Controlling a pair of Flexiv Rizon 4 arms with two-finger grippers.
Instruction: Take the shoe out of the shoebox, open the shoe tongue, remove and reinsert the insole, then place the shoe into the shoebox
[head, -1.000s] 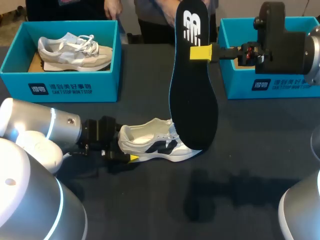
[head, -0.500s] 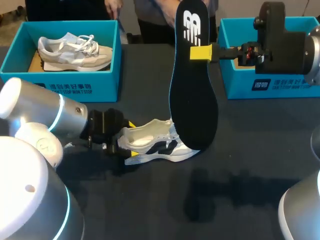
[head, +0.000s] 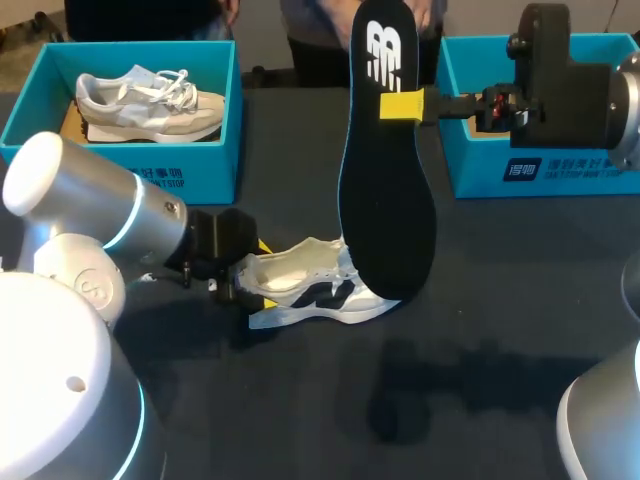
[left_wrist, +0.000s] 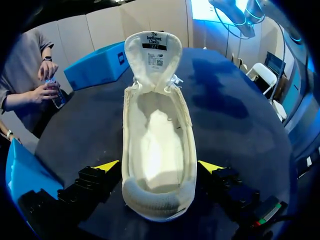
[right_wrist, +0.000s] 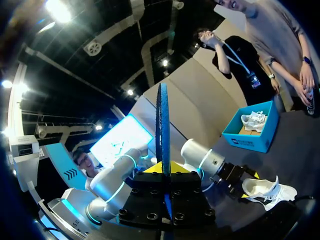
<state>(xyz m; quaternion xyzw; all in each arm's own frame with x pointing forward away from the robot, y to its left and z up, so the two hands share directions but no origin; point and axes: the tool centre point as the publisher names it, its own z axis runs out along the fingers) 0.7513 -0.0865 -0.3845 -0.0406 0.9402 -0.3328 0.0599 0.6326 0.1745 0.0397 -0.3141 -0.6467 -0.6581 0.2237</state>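
Observation:
A white shoe with black side marks (head: 318, 293) lies on the dark table, its tongue folded out and its inside bare (left_wrist: 159, 150). My left gripper (head: 250, 275) stands open at its heel. In the left wrist view the heel sits between the yellow fingertips (left_wrist: 107, 165) of that gripper (left_wrist: 159, 166), with a gap on each side. My right gripper (head: 402, 106) is shut on a black insole (head: 385, 170). The insole hangs upright above the shoe's toe and shows edge-on (right_wrist: 163, 125) in the right wrist view, between the tips of that gripper (right_wrist: 164, 167).
A blue shoebox (head: 150, 175) at the back left holds a second pale shoe (head: 150, 100). Another blue shoebox (head: 480, 175) stands at the back right, behind my right arm. Dark tabletop (head: 450, 360) stretches in front of the shoe.
My left arm has risen and turned a little, and its open fingers still straddle the shoe's heel. The shoe has tilted slightly. The right arm and insole have stayed still.

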